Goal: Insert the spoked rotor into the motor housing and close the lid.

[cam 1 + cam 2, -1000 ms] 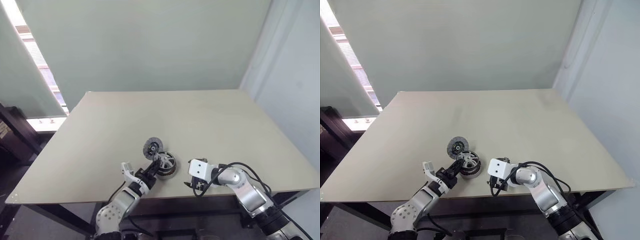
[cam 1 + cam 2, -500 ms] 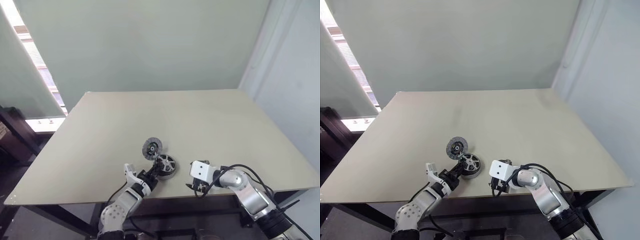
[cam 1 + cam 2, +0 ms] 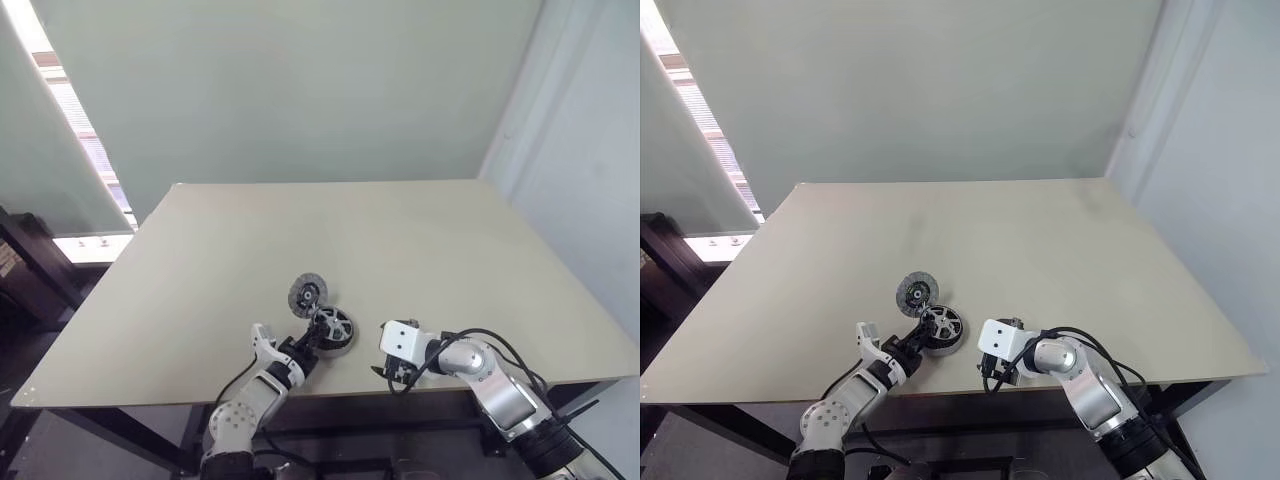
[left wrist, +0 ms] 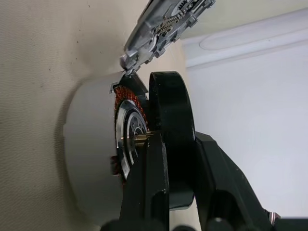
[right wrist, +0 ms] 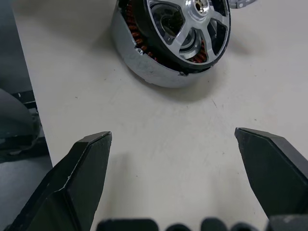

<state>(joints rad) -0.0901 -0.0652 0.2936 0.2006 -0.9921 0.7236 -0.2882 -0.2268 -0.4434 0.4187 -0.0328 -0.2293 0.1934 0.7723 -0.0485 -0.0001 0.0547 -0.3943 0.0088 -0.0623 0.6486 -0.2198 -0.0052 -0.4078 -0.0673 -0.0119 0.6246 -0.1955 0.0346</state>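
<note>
Rotor held at the housing mouth

Since a second ago the left gripper point(image 3: 306, 352) has sunk slightly toward the table point(image 3: 400, 240), with the rotor point(image 3: 333, 325) now sitting lower over the housing point(image 5: 144, 62); the right gripper point(image 5: 183, 180) has shifted slightly to the right; the lid point(image 3: 305, 293) has not moved.

In the left wrist view the housing holds its copper windings and a silvery hub; the rotor's dark ring point(image 4: 171, 125) stands at the housing's open face, tilted, one edge near the rim and not seated flush; whether it touches the rim I cannot tell.

Left fingers point(image 4: 149, 178) are clamped on the rotor's ring, one finger inside the ring and one outside, so the rotor lies right between the tips.

Right fingers point(image 5: 82, 173) stand wide apart with nothing between them, just above the table; housing and rotor lie ahead of them, near but apart.

Beyond the housing from the left gripper, the lid leans tilted just beside it.
</note>
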